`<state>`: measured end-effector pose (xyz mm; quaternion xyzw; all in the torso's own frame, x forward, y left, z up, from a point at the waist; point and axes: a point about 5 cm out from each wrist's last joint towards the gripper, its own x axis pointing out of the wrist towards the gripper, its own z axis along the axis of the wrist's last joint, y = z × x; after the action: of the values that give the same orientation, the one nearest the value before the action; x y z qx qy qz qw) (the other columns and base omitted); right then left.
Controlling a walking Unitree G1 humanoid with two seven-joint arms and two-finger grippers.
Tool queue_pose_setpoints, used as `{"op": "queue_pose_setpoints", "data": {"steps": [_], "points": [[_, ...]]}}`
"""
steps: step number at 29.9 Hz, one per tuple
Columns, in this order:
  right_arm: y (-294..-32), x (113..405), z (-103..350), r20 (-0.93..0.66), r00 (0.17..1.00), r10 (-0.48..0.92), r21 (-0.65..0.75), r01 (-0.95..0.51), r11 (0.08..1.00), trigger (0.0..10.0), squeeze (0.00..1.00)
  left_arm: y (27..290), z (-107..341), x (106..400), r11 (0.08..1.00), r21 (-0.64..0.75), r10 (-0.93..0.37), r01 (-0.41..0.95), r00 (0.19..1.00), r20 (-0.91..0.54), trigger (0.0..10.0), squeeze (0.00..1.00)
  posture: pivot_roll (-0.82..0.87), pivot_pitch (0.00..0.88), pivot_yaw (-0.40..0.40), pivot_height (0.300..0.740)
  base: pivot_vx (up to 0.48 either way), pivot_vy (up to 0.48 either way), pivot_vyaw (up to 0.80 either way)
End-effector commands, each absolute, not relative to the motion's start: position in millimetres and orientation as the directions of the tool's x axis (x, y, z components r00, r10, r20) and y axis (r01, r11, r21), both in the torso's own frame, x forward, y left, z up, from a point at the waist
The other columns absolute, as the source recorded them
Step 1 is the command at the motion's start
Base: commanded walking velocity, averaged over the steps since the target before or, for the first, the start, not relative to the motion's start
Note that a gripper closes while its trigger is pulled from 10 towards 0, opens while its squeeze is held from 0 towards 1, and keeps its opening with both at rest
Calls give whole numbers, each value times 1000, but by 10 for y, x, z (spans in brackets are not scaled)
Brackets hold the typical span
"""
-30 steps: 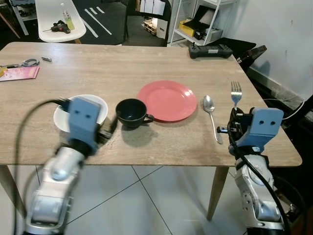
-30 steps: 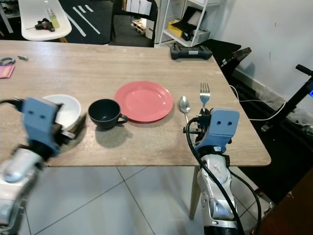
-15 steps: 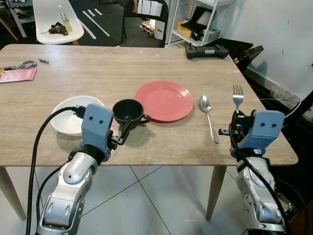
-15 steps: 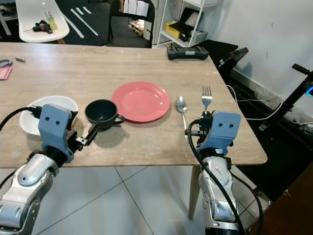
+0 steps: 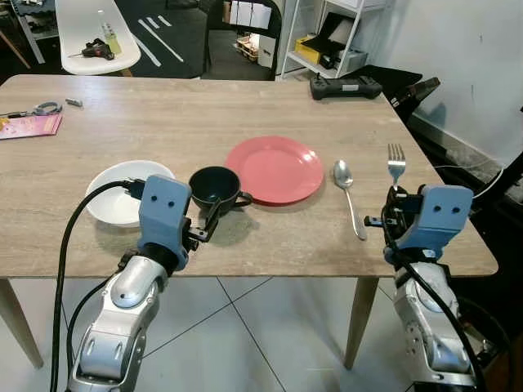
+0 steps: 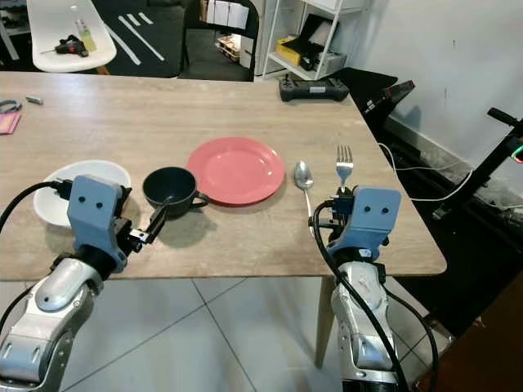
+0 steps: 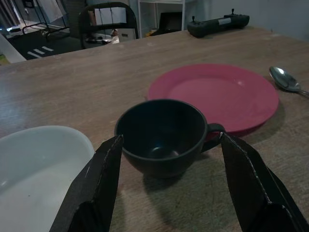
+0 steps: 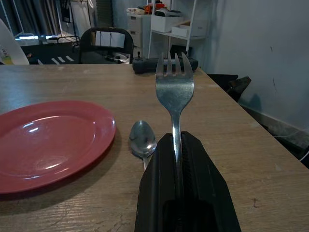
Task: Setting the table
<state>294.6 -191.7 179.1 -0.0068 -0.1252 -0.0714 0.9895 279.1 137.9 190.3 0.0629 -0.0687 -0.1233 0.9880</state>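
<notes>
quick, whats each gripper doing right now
Left gripper: open, fingers either side of the dark cup, not gripping it.
Right gripper: shut on the fork.

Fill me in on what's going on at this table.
The robot is setting a wooden table. Its right pincer is shut on a fork, held tines forward just right of a spoon that lies beside a red plate. Its left pincer is open, one finger either side of a dark cup, not gripping it yet. A white bowl sits to the cup's left.
</notes>
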Motion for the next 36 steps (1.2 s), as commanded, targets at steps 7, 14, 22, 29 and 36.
{"op": "queue_pose_setpoints", "data": {"steps": [7, 14, 22, 29, 36], "points": [[-1954, 2918, 1730, 230, 960, -157, 9, 160, 987, 10000, 0, 1360, 1835, 2777, 962, 136, -251, 237, 963, 99, 10000, 0, -21, 50, 38, 740, 0, 0, 0], [-1962, 2911, 1719, 227, 961, -160, 7, 163, 987, 10000, 0, 1356, 1828, 2777, 962, 134, -252, 238, 963, 98, 10000, 0, -22, 51, 39, 740, -119, 0, 0], [-1960, 2905, 1707, 224, 961, -162, 5, 165, 986, 10000, 0, 1356, 1825, 2775, 962, 133, -252, 238, 963, 97, 10000, 0, -22, 51, 39, 740, -336, 0, 0], [-1967, 2908, 1699, 221, 962, -162, 4, 165, 986, 10000, 0, 1346, 1821, 2780, 962, 133, -253, 240, 963, 95, 10000, 0, -23, 51, 39, 740, -328, 0, 0], [-1968, 2903, 1696, 220, 962, -163, 3, 166, 986, 10000, 0, 1344, 1819, 2778, 961, 133, -255, 241, 962, 95, 10000, 0, -24, 52, 40, 740, -320, 0, 0]]}}
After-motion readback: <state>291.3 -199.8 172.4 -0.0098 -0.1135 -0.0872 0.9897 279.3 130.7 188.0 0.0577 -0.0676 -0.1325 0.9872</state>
